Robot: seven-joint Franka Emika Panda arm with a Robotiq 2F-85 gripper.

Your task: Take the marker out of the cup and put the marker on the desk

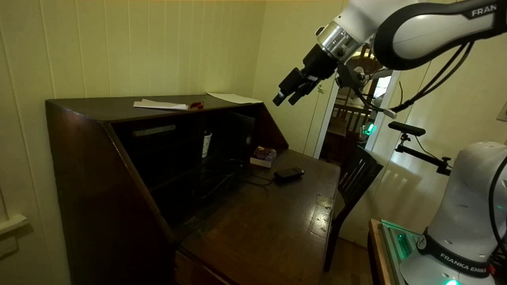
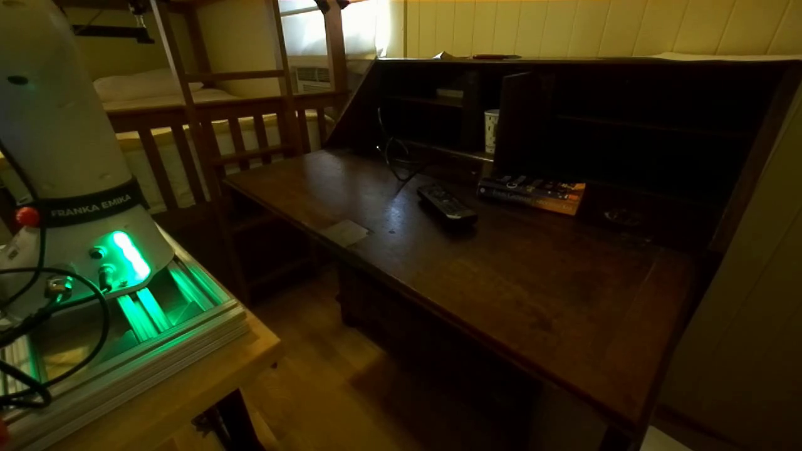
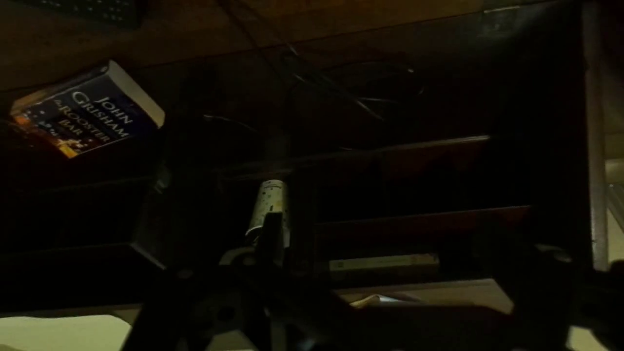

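Above desk (image 1: 257, 225), fingers (image 1: 279, 97) wide apart, clear of cup (image 1: 206, 145).

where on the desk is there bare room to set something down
Free: the broad stretch of desk between the book and the front edge, and the end patch past the cables, away from the book. Crowded: around the remote, with cables on one side and book on the other, and around the cup, beside the open door.
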